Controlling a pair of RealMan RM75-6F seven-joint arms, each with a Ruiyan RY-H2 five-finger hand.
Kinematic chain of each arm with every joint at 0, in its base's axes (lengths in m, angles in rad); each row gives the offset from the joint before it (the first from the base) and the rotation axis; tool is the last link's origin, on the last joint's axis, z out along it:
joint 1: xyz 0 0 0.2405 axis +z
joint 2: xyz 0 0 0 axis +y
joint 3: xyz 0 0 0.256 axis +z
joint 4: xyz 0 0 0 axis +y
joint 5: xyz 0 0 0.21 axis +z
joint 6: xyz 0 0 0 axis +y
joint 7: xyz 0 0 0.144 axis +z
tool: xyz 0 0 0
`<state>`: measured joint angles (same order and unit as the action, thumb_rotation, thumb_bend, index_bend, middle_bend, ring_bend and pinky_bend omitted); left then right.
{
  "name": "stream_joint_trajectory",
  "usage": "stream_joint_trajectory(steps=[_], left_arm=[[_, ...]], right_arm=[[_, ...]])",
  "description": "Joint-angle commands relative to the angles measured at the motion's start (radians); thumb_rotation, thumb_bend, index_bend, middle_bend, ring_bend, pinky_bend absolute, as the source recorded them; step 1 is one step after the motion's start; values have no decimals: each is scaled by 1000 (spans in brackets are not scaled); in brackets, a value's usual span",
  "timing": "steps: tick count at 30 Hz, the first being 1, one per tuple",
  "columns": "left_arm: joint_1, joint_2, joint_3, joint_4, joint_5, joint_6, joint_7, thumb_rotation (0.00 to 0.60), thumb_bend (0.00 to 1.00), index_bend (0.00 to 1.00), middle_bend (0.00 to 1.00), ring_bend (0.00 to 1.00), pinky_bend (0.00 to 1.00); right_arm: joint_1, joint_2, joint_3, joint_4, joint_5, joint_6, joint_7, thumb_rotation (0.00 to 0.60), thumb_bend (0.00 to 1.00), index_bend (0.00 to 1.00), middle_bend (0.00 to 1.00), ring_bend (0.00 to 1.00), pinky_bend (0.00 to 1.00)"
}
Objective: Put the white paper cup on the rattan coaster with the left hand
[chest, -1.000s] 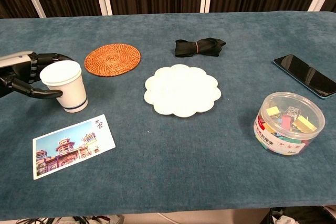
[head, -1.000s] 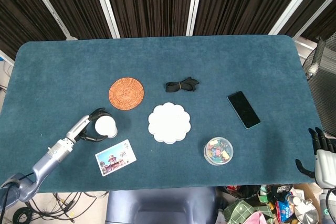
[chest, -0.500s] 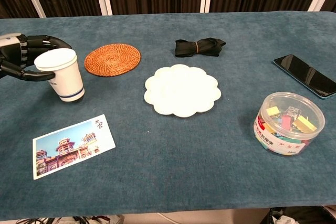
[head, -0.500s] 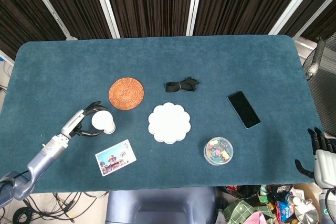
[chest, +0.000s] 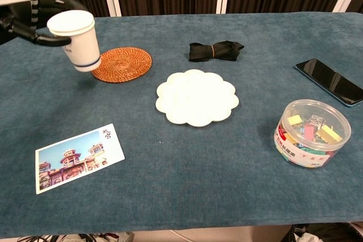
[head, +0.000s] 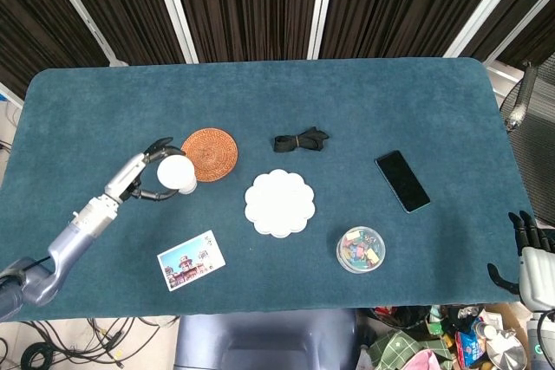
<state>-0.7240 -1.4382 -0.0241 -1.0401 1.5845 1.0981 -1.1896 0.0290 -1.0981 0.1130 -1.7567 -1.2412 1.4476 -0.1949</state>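
My left hand (head: 143, 176) (chest: 31, 17) grips the white paper cup (head: 176, 174) (chest: 79, 39), which has a blue band near its base. The cup hangs tilted in the air, off the table. It overlaps the left edge of the round rattan coaster (head: 211, 154) (chest: 122, 64) in both views. The coaster lies flat on the blue cloth with nothing on it. My right hand (head: 525, 256) shows only at the lower right corner of the head view, beyond the table edge, its fingers apart and holding nothing.
A white scalloped plate (head: 278, 203) (chest: 197, 97) lies right of the coaster. A postcard (head: 191, 259) (chest: 78, 157) sits near the front left. A black bow (head: 301, 139), a phone (head: 401, 180) and a clear tub of clips (head: 360, 249) lie further right.
The left hand has lifted the cup off the table and carried it back and to the right, from beside the postcard up to the coaster's left edge.
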Motion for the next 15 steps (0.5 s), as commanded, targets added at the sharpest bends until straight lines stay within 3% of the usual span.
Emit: stream_joint_trajectory(steps=[1,6,15], left_arm=[[-59,18,-49,-12,-54,-92,38,600,291,284,309,0,24],[-101,-24,-78,47,-99,-177,71,600,291,283,308,0,24],[-148,-145,-112,212,-139,-248,11,600,290,282,305,0,24]], right_arm=[[1,-1,1,-1,3,-2,-2,600,216,18,17,128,167],[2,-1,3,-4,9,-2,-4,600,216,18,17,128,167],[2,1,5,-8,20,-6,-2,600,216,18,17,128,167]])
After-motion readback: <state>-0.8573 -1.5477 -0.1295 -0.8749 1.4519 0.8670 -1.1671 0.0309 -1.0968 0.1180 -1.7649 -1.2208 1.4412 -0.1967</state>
